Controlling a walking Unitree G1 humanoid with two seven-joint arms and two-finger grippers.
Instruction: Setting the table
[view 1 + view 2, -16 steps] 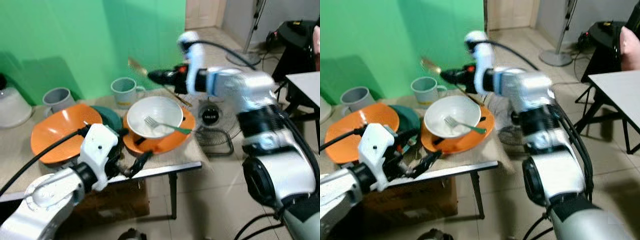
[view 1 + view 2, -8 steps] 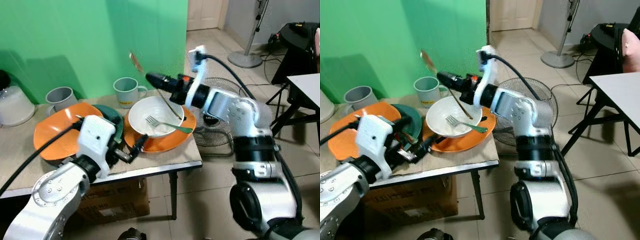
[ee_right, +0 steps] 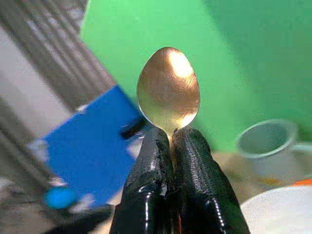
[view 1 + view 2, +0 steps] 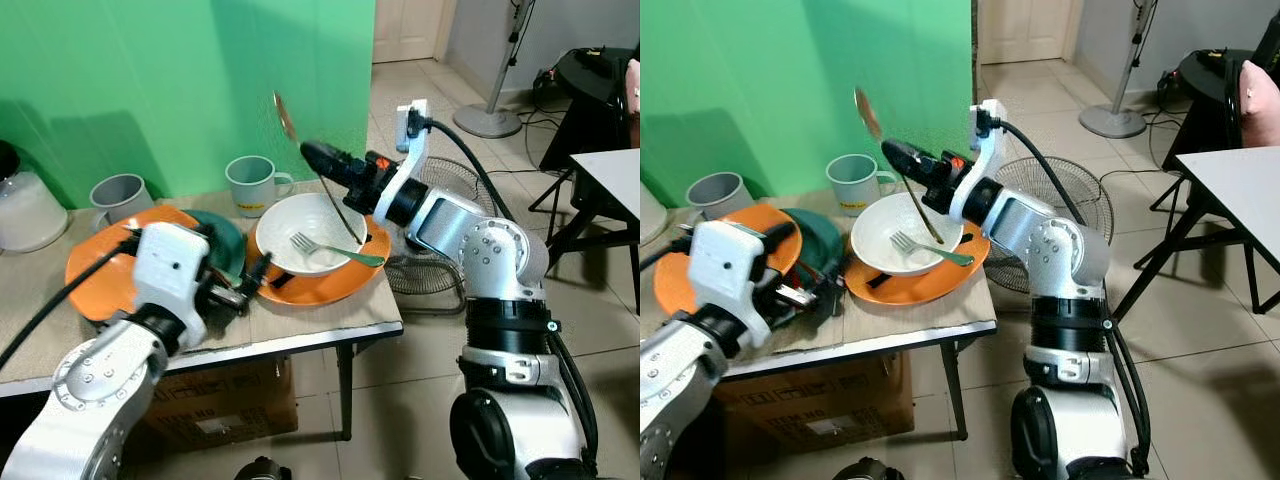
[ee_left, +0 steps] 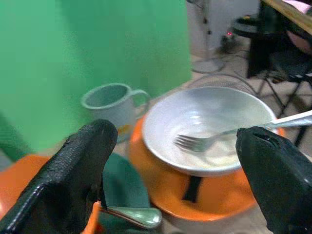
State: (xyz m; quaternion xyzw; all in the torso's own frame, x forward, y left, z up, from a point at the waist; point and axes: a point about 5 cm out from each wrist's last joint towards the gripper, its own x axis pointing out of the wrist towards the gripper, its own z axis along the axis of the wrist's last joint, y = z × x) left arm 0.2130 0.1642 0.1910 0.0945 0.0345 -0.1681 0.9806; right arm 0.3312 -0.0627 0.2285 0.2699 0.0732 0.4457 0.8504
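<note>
While the right pincer (image 4: 902,158) hangs over the right part of the table (image 4: 330,320), its two black fingers (image 3: 161,195) are pressed shut on the shaft of a gold spoon (image 3: 168,92). From that grip the spoon's bowl sticks up toward 11 o'clock against the green wall (image 4: 150,70), and the handle slants down toward 5 o'clock, its end low over the white bowl (image 4: 312,232), just inside the bowl's right rim; whether it touches the bowl cannot be told.

The bowl sits on an orange plate (image 4: 330,285), directly below the right pincer at 6 o'clock. A fork (image 4: 330,250) with a green handle lies in the bowl, tines toward 9 o'clock and the handle resting over the rim at 4 o'clock. A grey-green mug (image 4: 250,184) stands at 9 o'clock of the right pincer, near the wall.

Low over the table's near side, the left pincer (image 5: 180,170) is spread wide and grips nothing. Along its fingers the bowl and fork lie straight ahead in the gap, apart from both fingers. A green plate (image 4: 228,240) lies just beside this pincer, carrying a pale green handle (image 5: 131,216) of some utensil. At 9 o'clock of the green plate rests a second orange plate (image 4: 105,265), with a grey mug (image 4: 118,197) behind it. A floor fan (image 4: 440,235) stands off the table's right end.
</note>
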